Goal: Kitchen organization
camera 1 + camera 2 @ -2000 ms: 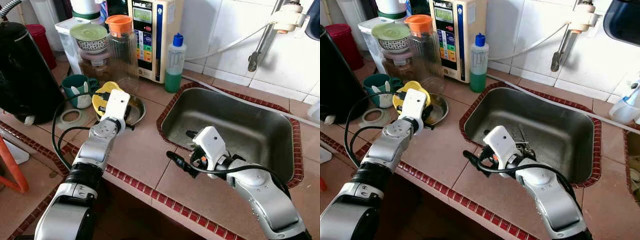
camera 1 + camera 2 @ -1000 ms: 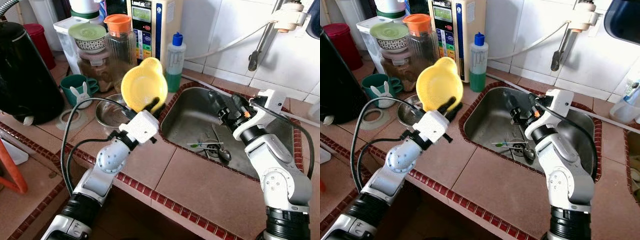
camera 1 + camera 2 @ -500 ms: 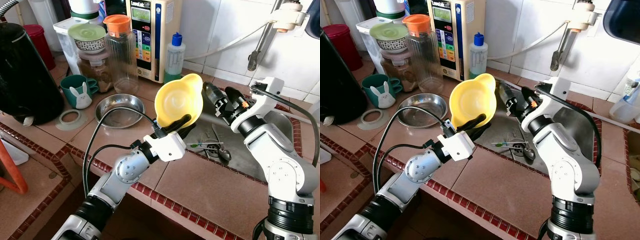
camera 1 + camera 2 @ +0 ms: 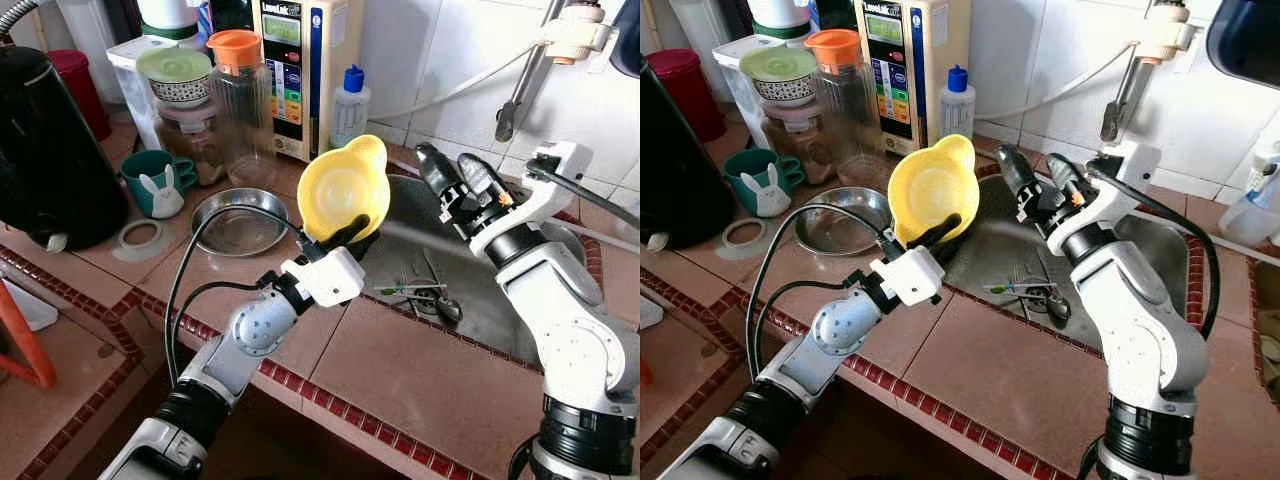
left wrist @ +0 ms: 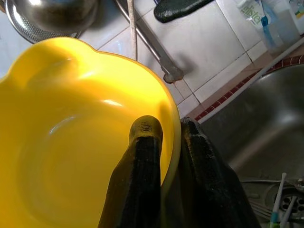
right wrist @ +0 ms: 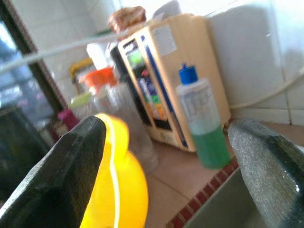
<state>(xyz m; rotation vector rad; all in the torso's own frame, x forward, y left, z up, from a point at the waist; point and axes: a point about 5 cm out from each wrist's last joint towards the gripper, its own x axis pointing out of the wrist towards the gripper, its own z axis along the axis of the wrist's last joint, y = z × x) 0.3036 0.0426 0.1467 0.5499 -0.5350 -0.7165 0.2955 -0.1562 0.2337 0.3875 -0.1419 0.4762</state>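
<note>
My left gripper point(image 4: 345, 238) is shut on the rim of a yellow plastic bowl point(image 4: 342, 189), holding it tilted in the air over the left edge of the steel sink point(image 4: 520, 290). One finger lies inside the bowl point(image 5: 85, 142), the other outside. My right gripper point(image 4: 452, 178) stands open in the air just right of the bowl, above the sink, with nothing between its fingers. The bowl's edge point(image 6: 114, 190) sits close by the right gripper's fingers. A steel dish point(image 4: 238, 220) lies on the counter left of the sink.
Cutlery lies around the sink drain point(image 4: 425, 295). Behind stand a green soap bottle point(image 4: 346, 105), a water purifier point(image 4: 300, 60), an orange-lidded jug point(image 4: 242, 95), jars, a green rabbit mug point(image 4: 160, 180) and a black kettle point(image 4: 50, 150). A tap point(image 4: 520, 90) hangs over the sink.
The left gripper lifted the yellow bowl off the steel dish and carried it right to the sink, then back slightly left. The right gripper rose from above the sink's front left edge and faces the bowl.
</note>
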